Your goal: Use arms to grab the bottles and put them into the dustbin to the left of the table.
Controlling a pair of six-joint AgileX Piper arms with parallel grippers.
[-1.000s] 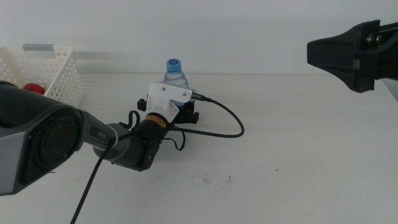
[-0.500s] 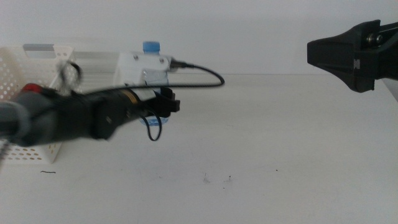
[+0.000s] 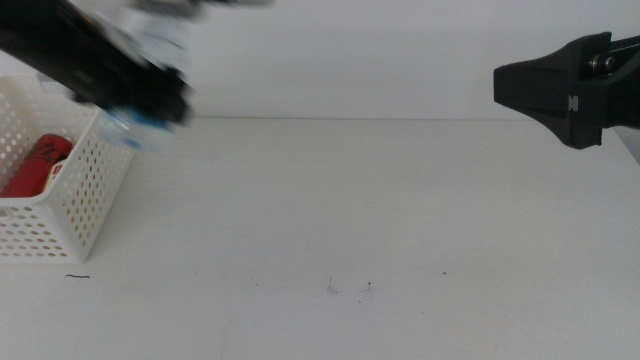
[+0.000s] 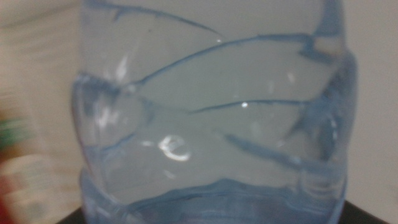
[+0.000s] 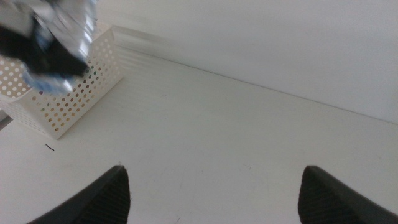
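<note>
Left gripper: the black-jawed left gripper [image 3: 150, 95] was a motion-blurred shape high over the near corner of the bin, clamped on the bottle, which filled the left wrist view.
Bottle in hand: the small clear ribbed plastic water bottle [image 4: 214, 118] was held in the air, tilted with its blue-tinted end [image 3: 135, 128] pointing down just above the bin's rim; it was not yet released.
Dustbin: the white rectangular plastic basket with round-hole sides [image 3: 75, 200] stood at the table's left edge.
Already binned: a slim red can [image 3: 35, 165] lay inside the basket; a green-and-white blur in the left wrist view may have been another bottle there, but it was too smeared to tell.
Right gripper: the dark right gripper [image 5: 214, 186] waited above the table's right side, jaws wide apart and empty.
Table: no bottle showed on the plain white flat tabletop [image 3: 380, 200].
Progress: judged nearly complete; dropping this bottle looked like the last step left.
</note>
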